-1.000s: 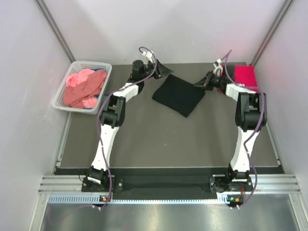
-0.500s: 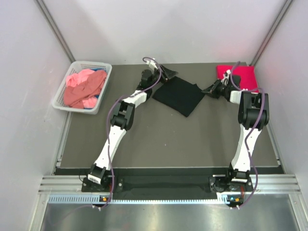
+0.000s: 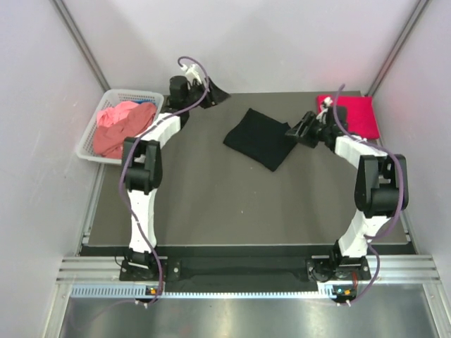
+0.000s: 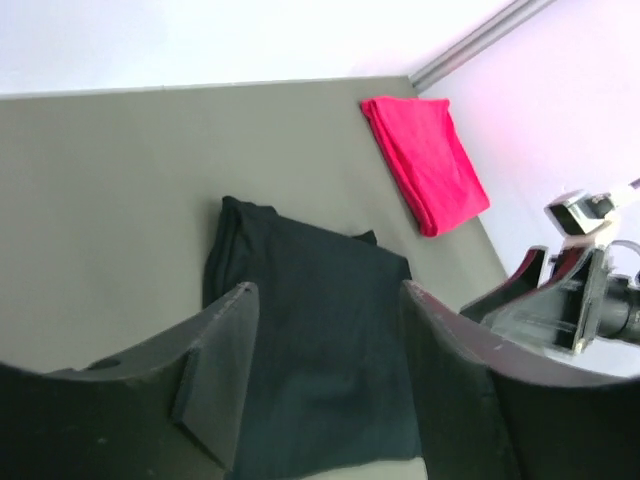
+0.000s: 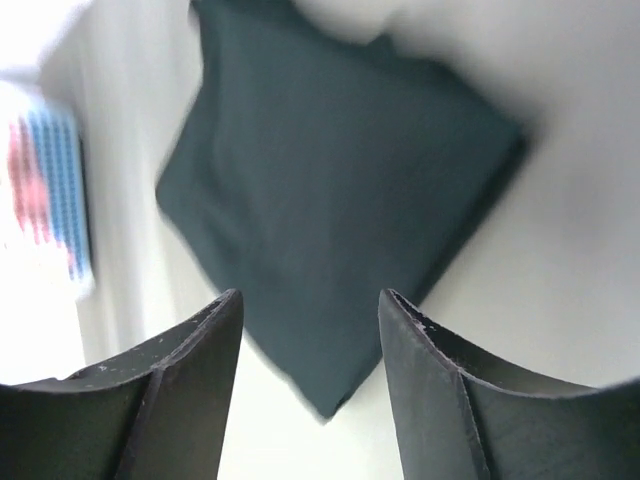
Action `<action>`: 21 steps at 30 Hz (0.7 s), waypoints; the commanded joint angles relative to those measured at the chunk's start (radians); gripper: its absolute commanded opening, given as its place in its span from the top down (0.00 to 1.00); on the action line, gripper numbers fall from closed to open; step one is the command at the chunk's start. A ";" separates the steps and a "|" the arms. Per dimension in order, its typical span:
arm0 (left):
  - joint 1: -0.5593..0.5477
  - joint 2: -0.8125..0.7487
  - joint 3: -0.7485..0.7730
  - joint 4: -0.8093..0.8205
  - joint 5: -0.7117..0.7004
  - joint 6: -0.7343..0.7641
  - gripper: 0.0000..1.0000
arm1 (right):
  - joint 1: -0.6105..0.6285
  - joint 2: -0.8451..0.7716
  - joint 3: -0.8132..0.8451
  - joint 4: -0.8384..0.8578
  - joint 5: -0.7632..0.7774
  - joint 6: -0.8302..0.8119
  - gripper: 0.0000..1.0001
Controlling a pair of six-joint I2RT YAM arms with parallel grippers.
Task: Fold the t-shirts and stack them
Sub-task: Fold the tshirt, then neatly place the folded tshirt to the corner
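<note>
Black t-shirt (image 3: 261,137), crimson red t-shirt (image 3: 356,113), salmon pink t-shirts (image 3: 121,128), white lattice basket (image 3: 89,134), dark grey table (image 3: 232,204)

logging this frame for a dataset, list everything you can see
black t-shirt: one, black, folded flat, middle of the table toward the far side
red t-shirt: one, crimson, folded, far right corner of the table
pink t-shirts: a crumpled heap, salmon pink, in the basket; the number cannot be told
basket: one, white plastic lattice, far left corner
table: one, dark grey
left gripper: one, black, open, raised near the basket, holding nothing
right gripper: one, black, open, at the black t-shirt's right edge, holding nothing
</note>
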 commanded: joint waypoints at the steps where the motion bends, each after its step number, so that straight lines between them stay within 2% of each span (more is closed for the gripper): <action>1: -0.018 -0.106 -0.195 -0.096 0.027 0.173 0.38 | 0.094 -0.037 -0.081 -0.064 0.054 -0.044 0.44; 4: -0.019 -0.132 -0.318 -0.060 0.067 0.162 0.44 | 0.154 -0.054 -0.127 -0.071 0.063 -0.081 0.50; 7: -0.019 -0.141 -0.364 -0.054 0.069 0.159 0.45 | 0.193 -0.091 -0.167 -0.103 0.118 -0.127 0.53; 13: -0.030 -0.132 -0.345 -0.128 0.069 0.153 0.45 | 0.233 -0.143 -0.215 -0.156 0.201 -0.150 0.54; 21: -0.033 -0.080 -0.384 -0.120 0.044 0.129 0.45 | 0.271 -0.111 -0.282 -0.019 0.131 -0.090 0.53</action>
